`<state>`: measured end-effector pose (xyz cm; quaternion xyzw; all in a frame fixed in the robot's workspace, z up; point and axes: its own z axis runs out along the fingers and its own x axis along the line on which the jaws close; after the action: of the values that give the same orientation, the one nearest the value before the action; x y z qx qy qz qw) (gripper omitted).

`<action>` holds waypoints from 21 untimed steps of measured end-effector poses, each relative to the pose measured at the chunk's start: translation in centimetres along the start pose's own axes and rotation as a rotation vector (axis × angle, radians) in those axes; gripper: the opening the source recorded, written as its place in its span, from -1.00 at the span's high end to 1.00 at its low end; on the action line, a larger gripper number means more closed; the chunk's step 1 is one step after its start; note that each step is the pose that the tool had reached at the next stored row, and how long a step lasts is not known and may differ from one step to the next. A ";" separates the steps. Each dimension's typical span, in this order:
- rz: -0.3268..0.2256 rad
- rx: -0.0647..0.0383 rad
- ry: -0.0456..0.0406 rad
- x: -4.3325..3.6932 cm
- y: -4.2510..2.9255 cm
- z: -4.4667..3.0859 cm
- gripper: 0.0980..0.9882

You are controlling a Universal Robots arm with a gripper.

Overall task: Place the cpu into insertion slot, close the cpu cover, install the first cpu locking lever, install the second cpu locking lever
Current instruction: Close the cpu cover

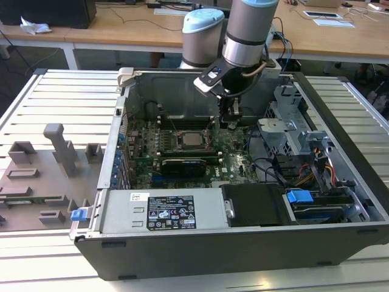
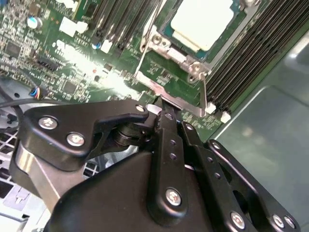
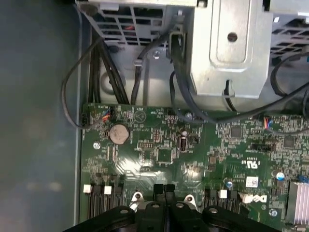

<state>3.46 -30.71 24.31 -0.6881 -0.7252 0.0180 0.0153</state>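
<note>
Your black gripper [image 2: 161, 115] has its fingers pressed together, with the tips down at a bright metal tab [image 2: 186, 105] on the socket's edge. You cannot tell whether anything thin is caught between them. Just beyond the tips, the small flat square silver-grey cpu [image 2: 203, 21] lies seated in the dark-framed square insertion slot [image 2: 159, 42]. The thin dark silvery cpu cover [image 2: 179, 54] stands open beside it. A thin steel wire lever [image 2: 206, 92] runs beside the socket, close to the tips, over the green motherboard [image 3: 159, 145].
</note>
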 end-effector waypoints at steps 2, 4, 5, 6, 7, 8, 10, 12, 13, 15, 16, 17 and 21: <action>0.000 0.000 0.0000 0.01 -0.28 0.01 0.98; 0.000 0.000 0.0000 0.03 -0.54 0.03 0.98; 0.000 0.000 0.0000 0.04 -0.71 0.04 0.98; 0.000 0.000 0.0000 0.05 -0.93 0.05 0.98; 0.000 0.000 0.0000 0.06 -1.08 0.05 0.98; 0.000 0.000 0.0000 0.06 -1.21 0.06 0.98; 0.000 0.000 0.0000 0.08 -1.54 0.08 0.98; 0.000 0.000 0.0000 0.11 -2.02 0.10 0.98; 0.000 0.000 0.0000 0.12 -2.24 0.11 0.98; 0.000 0.000 -0.0001 0.13 -2.42 0.12 0.98; 0.000 0.000 0.0000 0.13 -2.48 0.12 0.98; 0.000 0.000 0.0000 0.14 -2.57 0.13 0.98; 0.000 0.000 0.0000 0.16 -3.09 0.15 0.98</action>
<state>0.37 -30.71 24.31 -0.6881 -0.7252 0.0181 0.0153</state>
